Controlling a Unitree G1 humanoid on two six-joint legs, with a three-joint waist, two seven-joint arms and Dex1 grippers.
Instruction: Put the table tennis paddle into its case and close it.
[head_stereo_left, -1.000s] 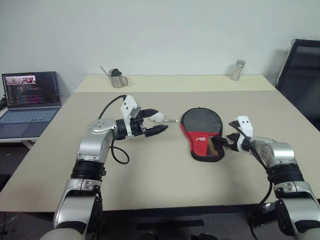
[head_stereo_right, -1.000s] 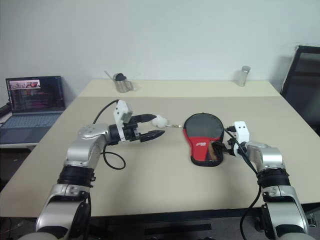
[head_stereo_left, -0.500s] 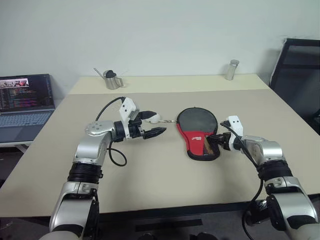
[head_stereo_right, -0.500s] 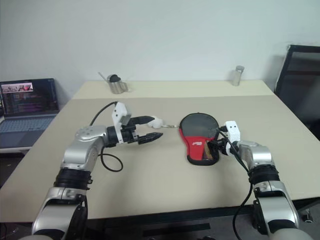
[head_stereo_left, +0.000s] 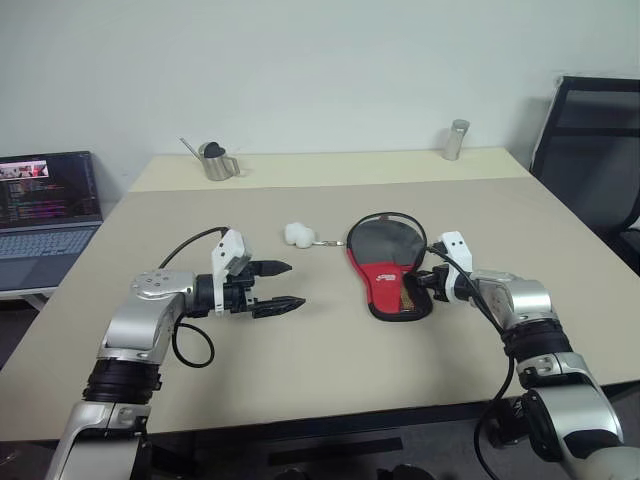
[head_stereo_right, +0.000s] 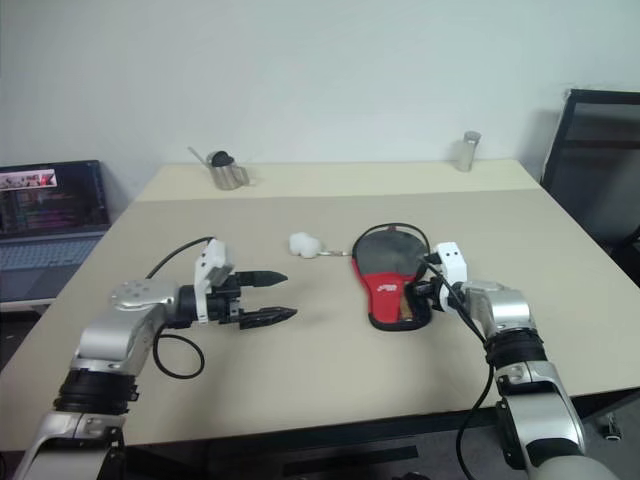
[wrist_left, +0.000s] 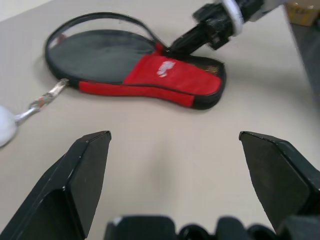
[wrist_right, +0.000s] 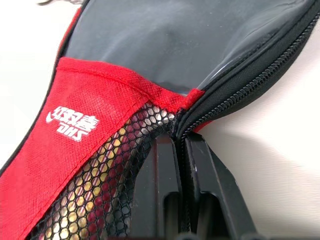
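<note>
Your right gripper (wrist_right: 177, 142) has its fingers pinched together on the zip edge of the case (head_stereo_left: 385, 275), the flat black fabric pouch with red logo panel and mesh pocket, right where the mesh meets the zipper. Can't tell if it actually has the zip pull. The case lies on the beige table (head_stereo_left: 330, 360), long axis running away from you, round end far. The paddle (wrist_right: 165, 35) looks already inside, black face showing. Your left gripper (head_stereo_left: 283, 284) is spread wide, well apart on the case's left side. Right arm is nearer; zip probably needs pulling round the far end.
</note>
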